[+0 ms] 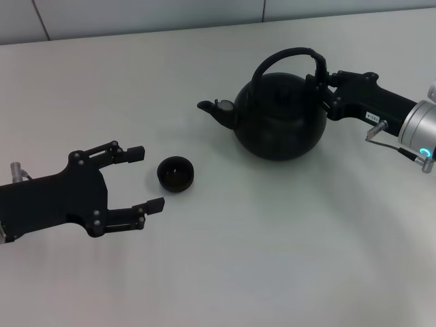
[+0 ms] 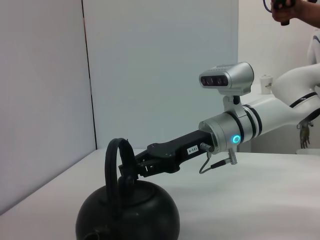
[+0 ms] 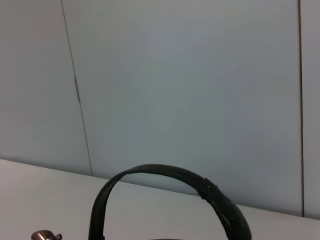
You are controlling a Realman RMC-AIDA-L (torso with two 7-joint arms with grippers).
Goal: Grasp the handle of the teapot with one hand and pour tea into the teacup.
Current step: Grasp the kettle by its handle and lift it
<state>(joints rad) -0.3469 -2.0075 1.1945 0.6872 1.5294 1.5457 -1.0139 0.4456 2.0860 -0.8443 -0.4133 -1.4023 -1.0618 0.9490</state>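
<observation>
Right gripper (image 1: pixel 320 76), mine: closed on teapot (image 1: pixel 279 116) handle (image 1: pixel 289 54) for tipping spout toward cup (image 1: pixel 176 173); left gripper (image 1: pixel 150 178) wide open, empty, flanking cup.

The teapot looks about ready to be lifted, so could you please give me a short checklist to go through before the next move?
1. Right tool at the handle: ok, its tip meets the hoop's right side, also seen in the left wrist view.
2. Grip closed on the handle: cannot tell, the fingers are hidden against the black hoop.
3. Teapot upright on the table: ok.
4. Spout turned toward the teacup: ok, it points to the robot's left, the cup's side.
5. Teacup upright, mouth up: ok.
6. Left tool clear of the pour path: not ok, it sits open right beside the cup.
</observation>
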